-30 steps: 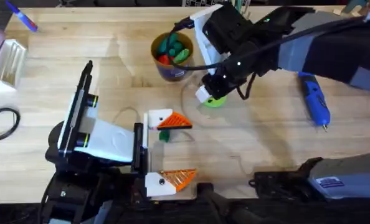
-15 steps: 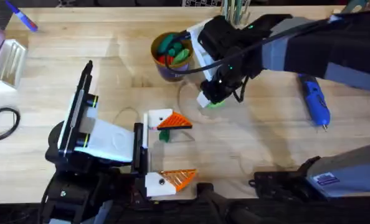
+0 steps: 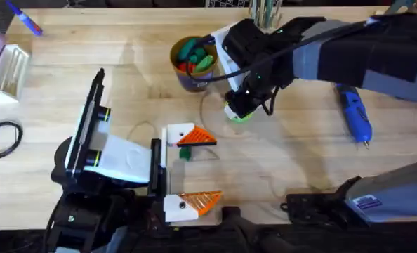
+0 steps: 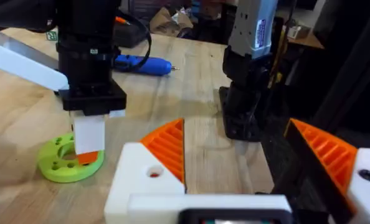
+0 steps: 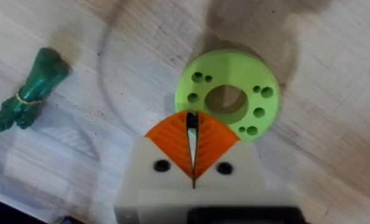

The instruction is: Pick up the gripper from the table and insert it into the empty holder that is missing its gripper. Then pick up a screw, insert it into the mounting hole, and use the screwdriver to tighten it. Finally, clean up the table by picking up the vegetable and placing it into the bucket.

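1. Over the green disc [image 5: 228, 101], at one o'clock from table centre, my right gripper [image 5: 192, 146] hangs, tips clenched, likely pinching a screw.
2. Left gripper [image 4: 235, 149] rests released.
3. Vegetable [image 5: 27, 93] lies near; next I carry the screw holeward.

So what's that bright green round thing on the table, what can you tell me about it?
The green disc is a flat ring that looks like plastic, with a large round hole in the middle and clusters of small holes around it. It lies flat on the wooden table, near the blue cup. The right claw, its orange tips pressed together, sits right at the disc's edge, the tips down at its rim; whether they grip anything is unclear.
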Tool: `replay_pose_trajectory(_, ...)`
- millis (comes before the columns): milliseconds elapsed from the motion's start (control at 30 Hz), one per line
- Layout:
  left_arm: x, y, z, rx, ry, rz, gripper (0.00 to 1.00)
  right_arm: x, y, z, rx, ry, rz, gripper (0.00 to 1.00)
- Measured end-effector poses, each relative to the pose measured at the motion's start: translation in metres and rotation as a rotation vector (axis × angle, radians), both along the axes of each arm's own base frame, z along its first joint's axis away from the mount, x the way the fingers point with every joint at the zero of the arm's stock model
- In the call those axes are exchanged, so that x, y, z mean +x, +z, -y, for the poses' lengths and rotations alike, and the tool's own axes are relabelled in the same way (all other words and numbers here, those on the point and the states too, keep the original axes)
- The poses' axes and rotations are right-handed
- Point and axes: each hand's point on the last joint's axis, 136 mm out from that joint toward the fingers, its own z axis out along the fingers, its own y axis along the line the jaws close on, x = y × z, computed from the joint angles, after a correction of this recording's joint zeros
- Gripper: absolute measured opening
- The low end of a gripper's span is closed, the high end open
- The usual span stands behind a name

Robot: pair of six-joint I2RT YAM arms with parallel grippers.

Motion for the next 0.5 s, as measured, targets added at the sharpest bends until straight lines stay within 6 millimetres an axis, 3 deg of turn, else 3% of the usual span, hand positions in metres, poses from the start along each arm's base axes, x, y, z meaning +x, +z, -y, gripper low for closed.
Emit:
replay_pose_trajectory(267,0.0,0.0,0.0,0.0,0.0,0.0,0.985,0.002,0.004,0.004,-0.027,-0.004,0.007,0.006)
replay_pose_trajectory(500,0.0,0.0,0.0,0.0,0.0,0.0,0.985,0.013,0.031,-0.002,-0.019,-0.006,0.034,0.006)
